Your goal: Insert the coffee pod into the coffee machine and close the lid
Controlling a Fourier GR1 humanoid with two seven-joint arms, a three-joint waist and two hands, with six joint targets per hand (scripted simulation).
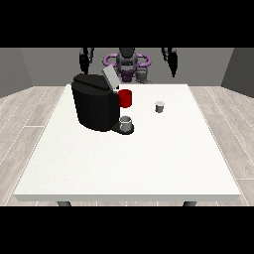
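Bearing no legible writing, seemingly: coffee machine [94, 106], coffee pod [159, 106].

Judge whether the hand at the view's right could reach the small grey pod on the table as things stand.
Probably yes: the hand at the view's right hangs raised at the far edge, and only bare table lies between it and the pod.

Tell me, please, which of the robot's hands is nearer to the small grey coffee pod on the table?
The left hand, at the view's right, is nearer the coffee pod, raised behind it. The hand at the view's left hangs beyond the coffee machine.
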